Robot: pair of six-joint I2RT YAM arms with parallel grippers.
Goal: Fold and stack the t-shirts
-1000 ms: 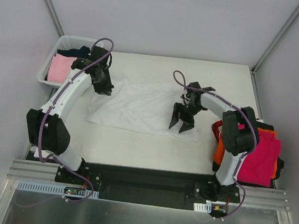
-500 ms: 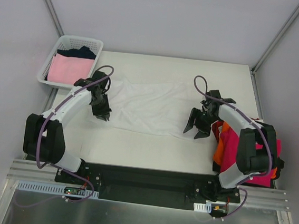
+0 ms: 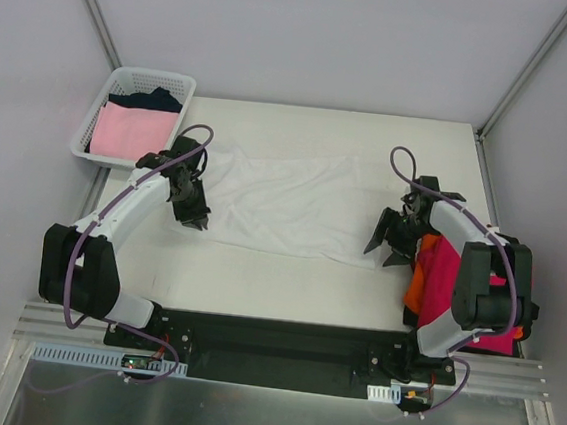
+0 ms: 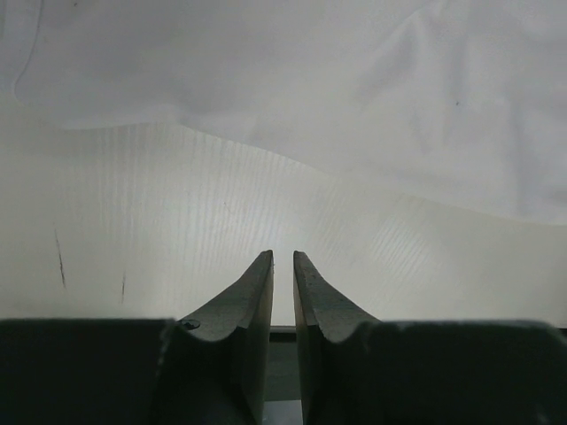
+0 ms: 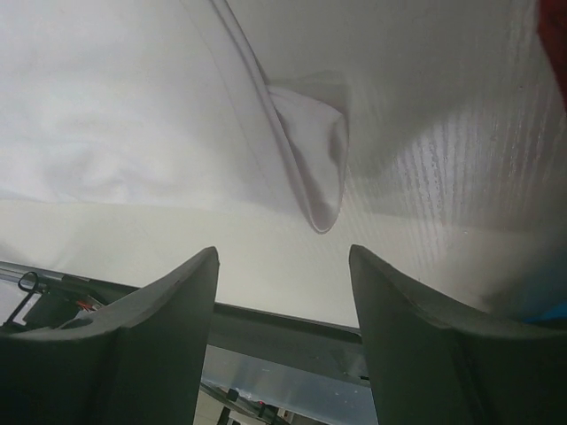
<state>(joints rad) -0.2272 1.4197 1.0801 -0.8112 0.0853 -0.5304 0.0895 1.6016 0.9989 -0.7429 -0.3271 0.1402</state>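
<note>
Watching from the overhead view, I had the white t-shirt (image 3: 285, 201) lying crumpled and stretched left to right across the middle of the table (image 3: 257, 280). My left gripper (image 3: 193, 218) sat at the shirt's left near edge. On its wrist view the fingers (image 4: 257, 292) stood barely apart, a thin slit between them with nothing in it, bare table under the tips and the cloth just beyond. My right gripper (image 3: 385, 248) was at the shirt's right end, jaws spread wide and holding nothing. From that wrist camera, a folded-over flap of white cloth pointed down toward the gap between the fingers, clear of both.

Just right of that gripper, at the table's right edge, lay the stack: a magenta-red t-shirt (image 3: 457, 285) on top with an orange t-shirt (image 3: 415, 285) showing along its left side. In the far left corner, the white basket (image 3: 126, 75) held a pale pink t-shirt (image 3: 126, 130) and, behind it, a navy t-shirt (image 3: 156, 98).
</note>
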